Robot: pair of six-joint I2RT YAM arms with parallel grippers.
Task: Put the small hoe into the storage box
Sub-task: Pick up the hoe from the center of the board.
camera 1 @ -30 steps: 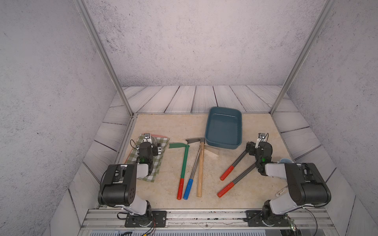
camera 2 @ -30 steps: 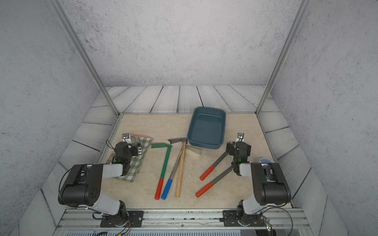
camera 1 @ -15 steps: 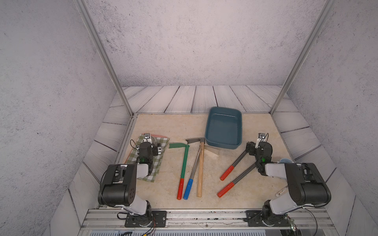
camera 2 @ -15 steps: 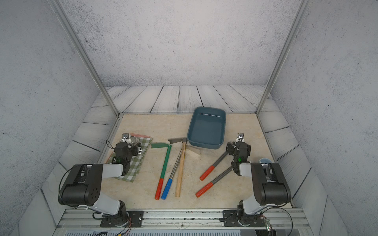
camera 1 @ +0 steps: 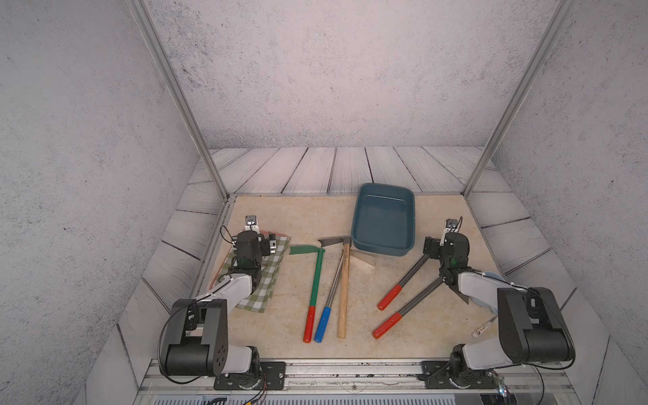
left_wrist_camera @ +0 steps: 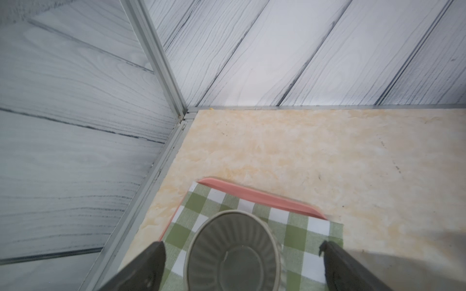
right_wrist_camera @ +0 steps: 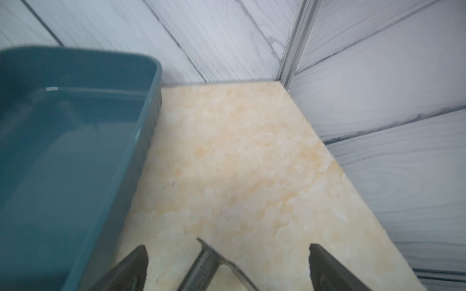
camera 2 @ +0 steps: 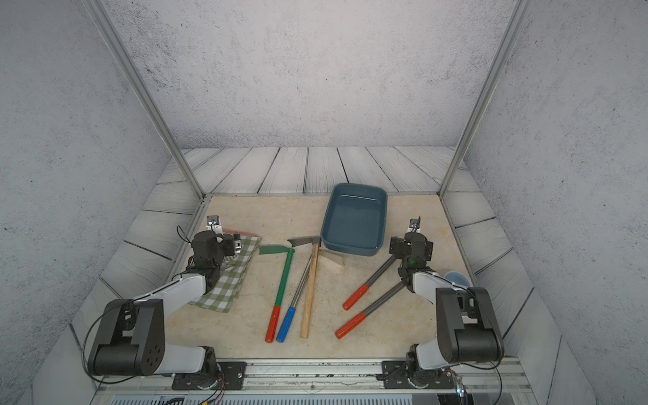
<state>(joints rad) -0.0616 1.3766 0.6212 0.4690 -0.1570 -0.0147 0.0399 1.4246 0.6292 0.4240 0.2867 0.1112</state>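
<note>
**Both grippers wide open and empty; hoe on the table, outside the box**

Clock directions are read in the top views, with 12 toward the back wall.

The right gripper (right_wrist_camera: 227, 248) has its jaws spread wide and holds nothing. In its wrist view the flat metal head of a grey textured shaft (right_wrist_camera: 204, 262) lies on the table below the gap between the jaws. In both top views, two dark-shafted tools (camera 1: 408, 277) with red grips, one of them taken here to be the small hoe, run out from under this gripper toward 7 o'clock.

The left gripper (left_wrist_camera: 240, 249) is also fully spread and empty. It hangs over a ribbed grey dish (left_wrist_camera: 227, 234). The dish sits on a green checked cloth (left_wrist_camera: 297, 226), and a pink tray (left_wrist_camera: 252, 196) shows at the cloth's edge.

The storage box (camera 1: 382, 249) stands at about 10 o'clock from the right gripper, near it, with nothing inside.

The green-shafted tool with the flat green blade lies flat on the table (camera 1: 280, 217). It is at about 8 o'clock from the box and apart from it. Its blade is at 3 o'clock from the left gripper, and its red grip points to 6.

Just beside it at 3 o'clock lie a blue-gripped tool (camera 1: 322, 324) and a wooden-handled tool (camera 1: 343, 291). The grey head of the wooden-handled tool is just beside the box's near corner.
</note>
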